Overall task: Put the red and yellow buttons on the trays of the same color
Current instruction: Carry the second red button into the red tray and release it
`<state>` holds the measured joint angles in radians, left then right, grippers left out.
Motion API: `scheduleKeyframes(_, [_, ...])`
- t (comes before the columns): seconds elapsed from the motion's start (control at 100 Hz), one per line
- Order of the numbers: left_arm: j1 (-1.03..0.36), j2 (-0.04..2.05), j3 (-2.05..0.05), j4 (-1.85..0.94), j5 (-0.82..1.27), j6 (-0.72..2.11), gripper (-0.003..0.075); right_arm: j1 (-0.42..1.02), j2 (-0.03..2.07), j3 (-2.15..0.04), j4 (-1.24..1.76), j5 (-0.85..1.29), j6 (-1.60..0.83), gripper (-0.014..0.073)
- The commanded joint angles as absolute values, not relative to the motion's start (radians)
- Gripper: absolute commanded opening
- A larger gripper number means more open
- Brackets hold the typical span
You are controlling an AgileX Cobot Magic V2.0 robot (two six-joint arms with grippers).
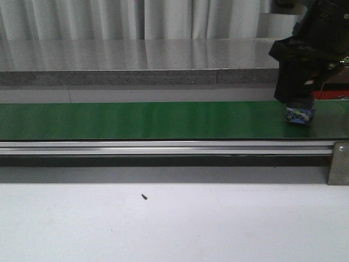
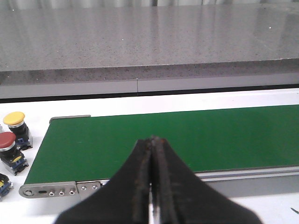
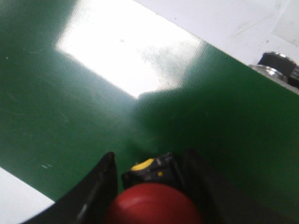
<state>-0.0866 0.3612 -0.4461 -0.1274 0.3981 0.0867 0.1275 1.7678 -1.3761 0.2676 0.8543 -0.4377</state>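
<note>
Jaws on my right gripper [image 3: 149, 186] pinch a red button [image 3: 154, 205] from both sides, holding it low over the green belt [image 1: 136, 120] at about three o'clock in the front view; I judge it is being lifted off or carried. Left gripper [image 2: 153, 154] has its fingers pressed together, holding nothing, idling over the belt's near edge. Beside the belt's end, at nine o'clock in the left wrist view, wait a yellow button [image 2: 15, 122] and a second red one [image 2: 8, 144]. Only a red tray shows, behind the belt at the front view's right edge, so I cannot place the yellow target.

Bright overhead glare on the green belt [image 3: 70, 107] (close-ups blurred).
</note>
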Motion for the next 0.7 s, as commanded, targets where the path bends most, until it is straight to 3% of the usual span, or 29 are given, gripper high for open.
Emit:
scheduleKeyframes(0.0, [-0.096,0.366,-0.471,-0.135,0.322,0.089,-0.002,0.095,1.721,-1.463,0.278,0.868,-0.435,0.0113])
scheduleKeyframes(0.31, [-0.096,0.366,-0.471,-0.135,0.322,0.089,-0.002,-0.086,1.761,-1.71,0.278,0.895,-0.433,0.0113])
scheduleKeyframes(0.69, [-0.096,0.366,-0.471,-0.135,0.322,0.089,-0.002,-0.221,2.038,-2.02,0.272,0.955,-0.433,0.0113])
